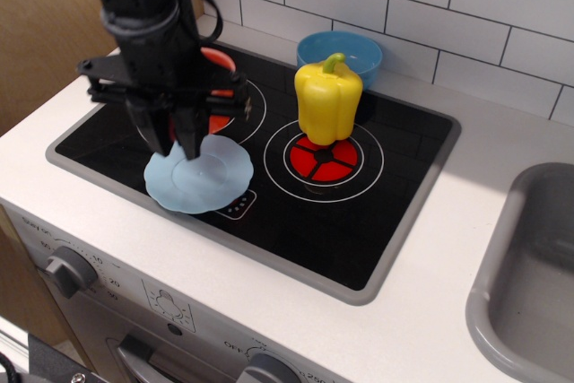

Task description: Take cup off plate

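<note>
The light-blue scalloped plate (pixel 202 177) lies bare on the front left of the black cooktop. The orange-red cup (pixel 219 61) is up off the plate, held in my gripper (pixel 180 142) and mostly hidden behind the black fingers; only its rim and a bit of its side show. My gripper hangs above the plate's back edge, over the left burner, with its fingers shut on the cup.
A yellow bell pepper (pixel 328 99) stands on the right burner (pixel 324 159). A darker blue bowl (pixel 340 48) sits behind it by the tiled wall. A grey sink (pixel 529 275) is at the right. Stove knobs (pixel 65 274) line the front.
</note>
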Tool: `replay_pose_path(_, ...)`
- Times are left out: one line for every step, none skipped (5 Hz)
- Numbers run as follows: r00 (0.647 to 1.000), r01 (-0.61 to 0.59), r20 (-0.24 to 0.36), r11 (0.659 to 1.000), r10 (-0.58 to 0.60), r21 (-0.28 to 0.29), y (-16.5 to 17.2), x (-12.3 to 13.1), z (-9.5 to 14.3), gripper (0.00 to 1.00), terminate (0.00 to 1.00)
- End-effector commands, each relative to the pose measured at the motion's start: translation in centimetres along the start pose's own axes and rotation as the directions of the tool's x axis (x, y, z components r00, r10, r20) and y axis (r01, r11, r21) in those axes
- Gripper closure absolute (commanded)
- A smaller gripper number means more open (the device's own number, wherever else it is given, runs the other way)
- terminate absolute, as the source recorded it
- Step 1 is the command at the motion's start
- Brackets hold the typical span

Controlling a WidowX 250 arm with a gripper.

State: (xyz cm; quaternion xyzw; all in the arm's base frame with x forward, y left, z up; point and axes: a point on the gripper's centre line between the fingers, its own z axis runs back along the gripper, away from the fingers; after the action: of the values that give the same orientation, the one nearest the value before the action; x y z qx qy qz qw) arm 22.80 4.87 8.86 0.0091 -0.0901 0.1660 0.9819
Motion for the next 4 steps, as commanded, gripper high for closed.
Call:
replay_pose_path(0.997,-0.066,0.047,0.998,0.065,0.006,-0.6,3.3,-0.2,1.0,0.0)
replay_pose_path(0.995,-0.093,0.041,0.996,0.093,-0.005,-1.0,5.1,-1.2,1.0,0.0)
replay_pose_path(0.993,-0.11,0.042,0.994,0.11,0.005,-1.4,6.2,-2.3,1.0,0.0)
replay_pose_path(0.994,-0.105,0.041,0.994,0.104,0.014,-1.7,6.3,-3.5,1.0,0.0)
